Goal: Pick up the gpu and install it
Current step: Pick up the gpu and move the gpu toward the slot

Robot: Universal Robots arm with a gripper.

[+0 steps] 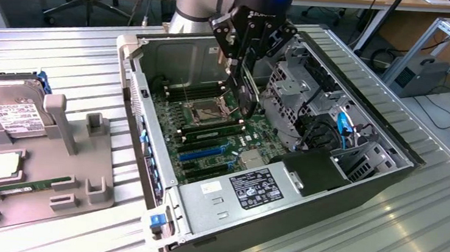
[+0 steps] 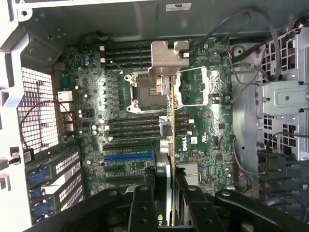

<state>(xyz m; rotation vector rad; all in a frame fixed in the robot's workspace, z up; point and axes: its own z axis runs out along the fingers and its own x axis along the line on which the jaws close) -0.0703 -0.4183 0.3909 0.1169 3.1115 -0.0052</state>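
The gripper (image 1: 250, 55) pinches the thin, dark-faced green gpu card (image 1: 248, 100) edge-on, its long axis roughly level, silver bracket end out beyond the fingers, above the green motherboard (image 2: 207, 125).

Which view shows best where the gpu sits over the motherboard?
The wrist view: it looks down the gpu edge-on, its silver bracket in front of the motherboard's CPU socket, fingers clamping it. The exterior view shows it as a dark card hanging from the gripper inside the open computer case.

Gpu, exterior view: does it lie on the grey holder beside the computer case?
No, the gripper holds the gpu on edge above the motherboard of the open computer case.
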